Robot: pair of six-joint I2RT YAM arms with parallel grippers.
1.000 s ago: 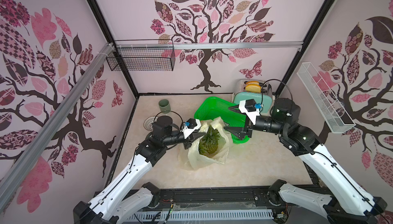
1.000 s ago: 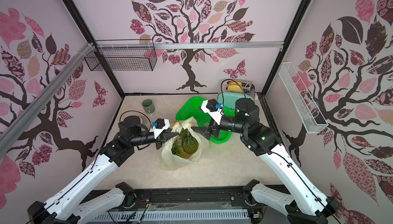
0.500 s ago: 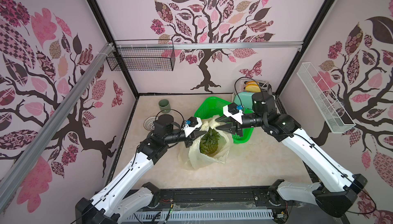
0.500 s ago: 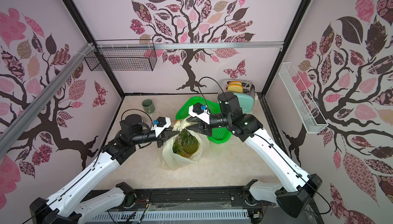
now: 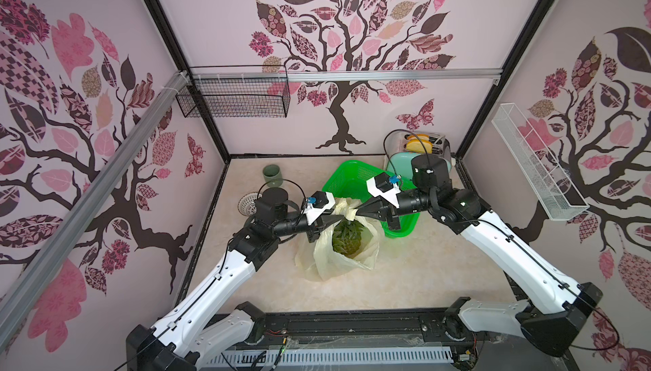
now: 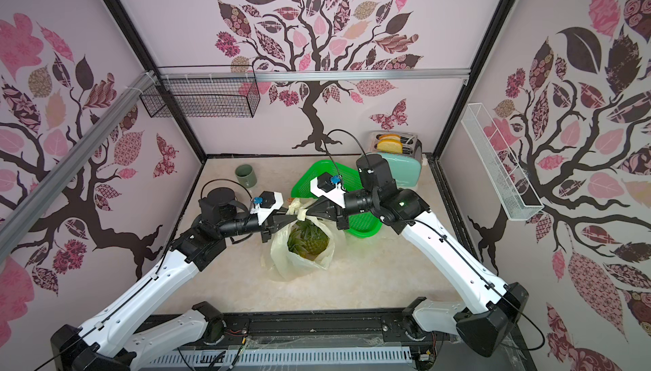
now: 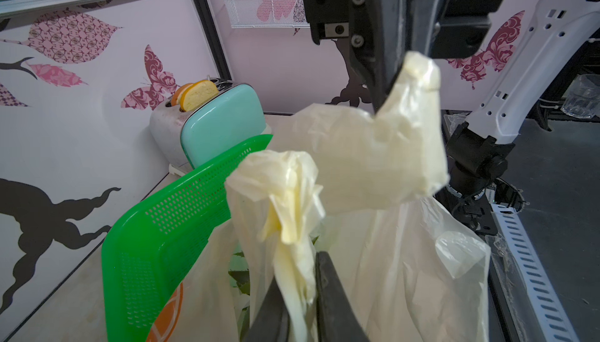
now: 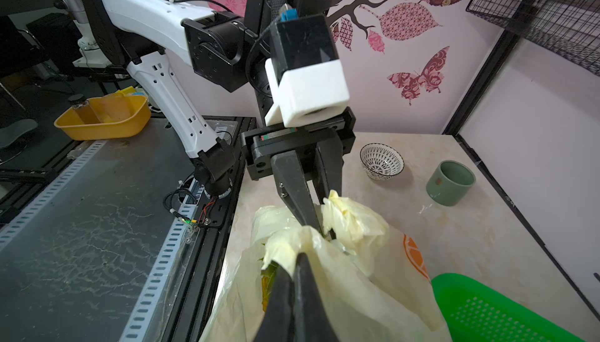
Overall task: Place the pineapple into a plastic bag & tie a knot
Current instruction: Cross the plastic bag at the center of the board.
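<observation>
The pale-yellow plastic bag (image 5: 338,263) (image 6: 299,263) stands mid-table with its mouth up. The pineapple (image 5: 347,239) (image 6: 310,240) sits inside it, crown showing. My left gripper (image 5: 334,215) (image 7: 297,278) is shut on one twisted handle strap (image 7: 289,207) at the bag's left side. My right gripper (image 5: 357,212) (image 8: 293,259) comes in from the right and is shut on the other strap (image 8: 282,243) (image 7: 412,96). The two gripper tips nearly meet above the bag's mouth. No knot is in view; the two straps are held apart.
A green perforated basket (image 5: 347,168) stands right behind the bag, under the right wrist. A mint toaster (image 5: 401,161) with bread is at the back right. A green mug (image 5: 272,174) and a patterned bowl (image 8: 381,161) sit at the back left. Wire baskets (image 5: 232,99) hang on the walls.
My right arm swung left from above the green basket to the bag's mouth, and its jaws went from wide open to shut on a strap. The left gripper kept its hold.
</observation>
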